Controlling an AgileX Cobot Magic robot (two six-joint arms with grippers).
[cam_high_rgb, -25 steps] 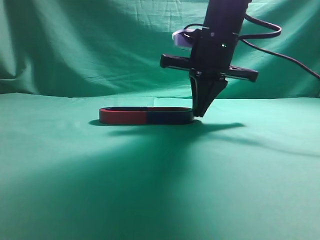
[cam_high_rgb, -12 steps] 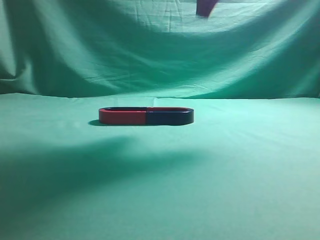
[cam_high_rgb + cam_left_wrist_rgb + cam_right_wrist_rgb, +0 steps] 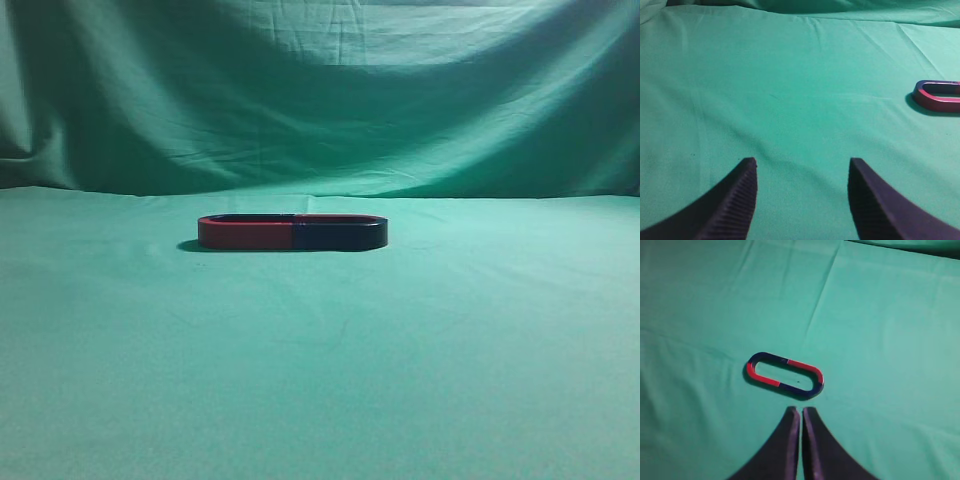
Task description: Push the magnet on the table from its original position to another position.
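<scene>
Two U-shaped magnets, each half red and half dark navy, lie on the green cloth table (image 3: pixel 320 380), their open ends butted together, so the two form one low oval ring. In the right wrist view the ring lies just beyond my right gripper (image 3: pixel 801 410), which is shut, empty and raised clear of it. My left gripper (image 3: pixel 802 162) is open and empty over bare cloth. The ring's end (image 3: pixel 935 102) shows far to its right. Neither gripper shows in the exterior view.
A draped green cloth backdrop (image 3: pixel 320 100) hangs behind the table. Wrinkled cloth (image 3: pixel 790 75) stretches around the ring on all sides, as the right wrist view (image 3: pixel 890 315) also shows.
The right arm, which stood at the ring's right end, has risen out of the exterior view. Its shadow is gone. The magnets stay in place.
</scene>
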